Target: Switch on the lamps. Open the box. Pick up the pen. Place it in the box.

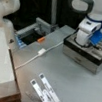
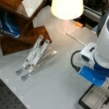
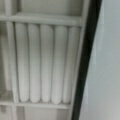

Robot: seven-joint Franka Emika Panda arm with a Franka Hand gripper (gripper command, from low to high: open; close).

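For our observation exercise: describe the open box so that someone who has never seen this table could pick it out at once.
Start at the white robot arm on the grey table; the box sits right under its hand in a front view. It lies open, with silver-grey sides, a black rim and grey grooved compartments, a thin dark pen lying in one. Nothing else on the table is boxed; the white strips lie flat.

A pale grey worktop (image 1: 69, 77) carries everything here. The box (image 1: 86, 57) sits open on it at a front view's right, grey compartments showing. Flat white strips (image 1: 48, 95) lie fanned together near a front view's bottom. A white cable (image 1: 40, 53) with a small block on it trails across the surface. A lit lamp (image 2: 67, 6) stands on the worktop, beside a wooden stand (image 2: 23, 34).
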